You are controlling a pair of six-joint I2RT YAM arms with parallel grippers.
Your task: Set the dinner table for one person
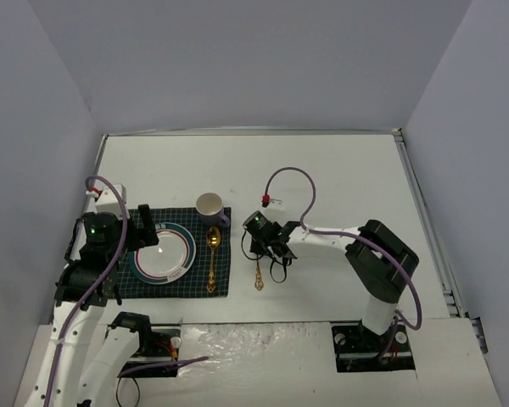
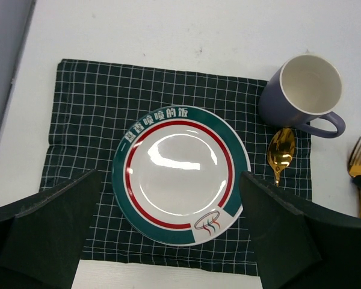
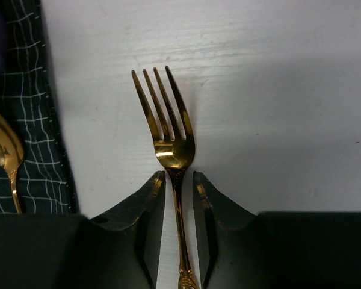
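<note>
On the white dinner table (image 1: pixel 331 170) lies a dark green checked cloth (image 1: pixel 197 285). On the cloth are a teal and red rimmed plate (image 2: pixel 180 174), a purple mug (image 2: pixel 304 90) and a gold spoon (image 2: pixel 281 150). A gold fork (image 3: pixel 168 132) lies on the bare table just right of the cloth, tines pointing away from the arms. My right gripper (image 3: pixel 179 176) straddles the fork's handle, its jaws narrowly open with a sliver of table showing on each side. My left gripper (image 2: pixel 169 173) hangs wide open above the plate, holding nothing.
The cloth's right edge (image 3: pixel 57 120) and the spoon (image 3: pixel 3 150) lie a short way left of the fork. The mug (image 1: pixel 210 206) stands at the cloth's far right corner. Grey walls enclose the table on three sides. A purple cable (image 1: pixel 293 182) loops above the right arm.
</note>
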